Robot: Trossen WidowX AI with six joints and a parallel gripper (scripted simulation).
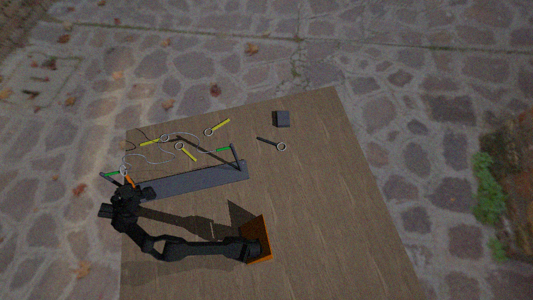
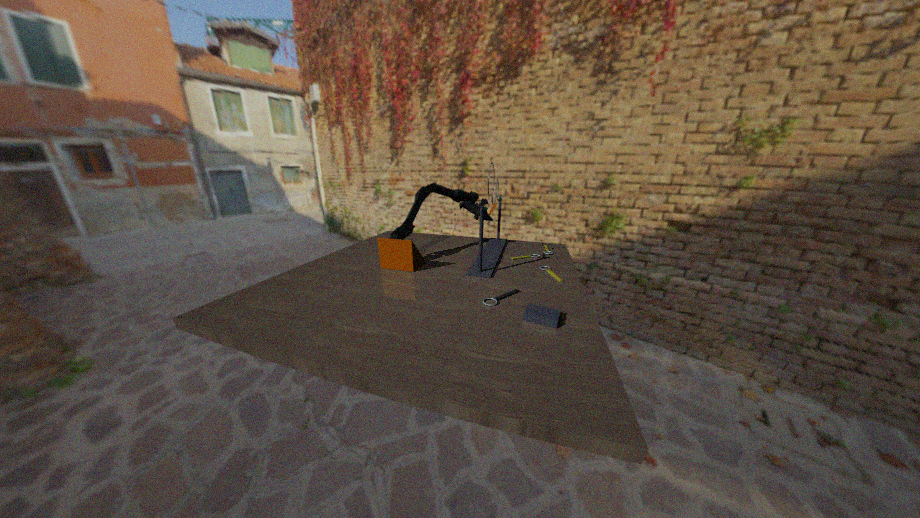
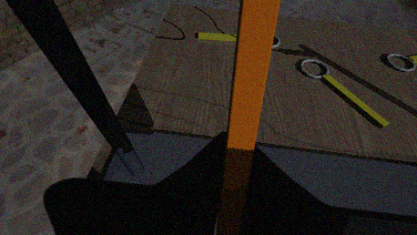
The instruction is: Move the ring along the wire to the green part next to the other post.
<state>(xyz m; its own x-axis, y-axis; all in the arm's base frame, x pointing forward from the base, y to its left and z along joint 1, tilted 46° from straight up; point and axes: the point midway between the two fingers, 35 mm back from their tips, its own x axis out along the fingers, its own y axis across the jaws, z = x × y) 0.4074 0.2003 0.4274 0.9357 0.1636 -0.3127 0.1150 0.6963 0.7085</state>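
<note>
My gripper point(image 1: 135, 187) point(image 3: 231, 140) is shut on the orange handle point(image 1: 130, 180) point(image 3: 253, 77), which stands up between the fingers in the wrist view. The pale ring point(image 1: 123, 170) at the handle's end is around the wire at the inner end of the left green part point(image 1: 111, 173), in the top view. Whether it touches the thin grey part is too small to tell. The thin grey wire point(image 1: 149, 163) winds across to the right green part point(image 1: 223, 149) by the right post point(image 1: 236, 156). The left post point(image 1: 109, 179) point(image 3: 75, 75) is close to my gripper. The ring is out of the wrist view.
The grey base point(image 1: 193, 181) point(image 3: 373, 187) lies below the wire. Several yellow-handled rings, one of them here point(image 1: 188, 154) point(image 3: 357, 100), lie behind it. A black-handled ring point(image 1: 268, 142) point(image 2: 504, 297) and a dark block point(image 1: 283, 119) point(image 2: 542, 315) lie farther right. An orange wedge point(image 1: 265, 238) point(image 2: 396, 254) is by the arm's base.
</note>
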